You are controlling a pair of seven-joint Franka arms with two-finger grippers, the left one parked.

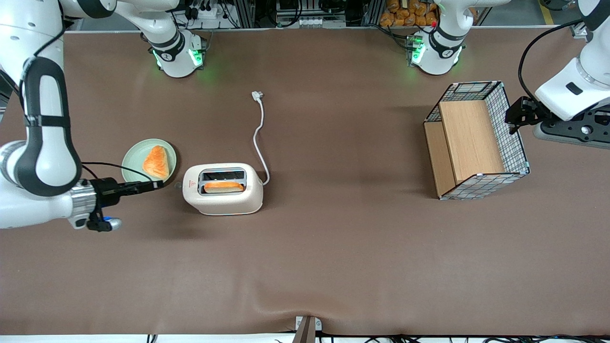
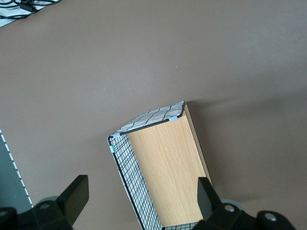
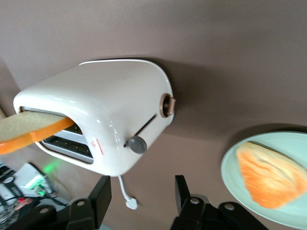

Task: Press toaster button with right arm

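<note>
The cream-white toaster (image 1: 223,195) stands on the brown table with a slice of toast (image 1: 223,186) in the slot nearer the front camera. The right arm's gripper (image 1: 159,184) hovers beside the toaster's end that faces the working arm, a short gap away, over the near rim of a green plate. In the right wrist view the toaster (image 3: 110,105) shows that end, with the grey toaster button (image 3: 137,144) at the foot of a slot and a brown-ringed dial (image 3: 167,105) beside it. The gripper (image 3: 141,191) is open and empty, short of the button.
A pale green plate (image 1: 131,159) with an orange pastry (image 1: 156,162) lies beside the toaster, toward the working arm. The white cord (image 1: 259,138) runs away from the front camera to its plug. A wire basket with wooden boards (image 1: 476,138) stands toward the parked arm's end.
</note>
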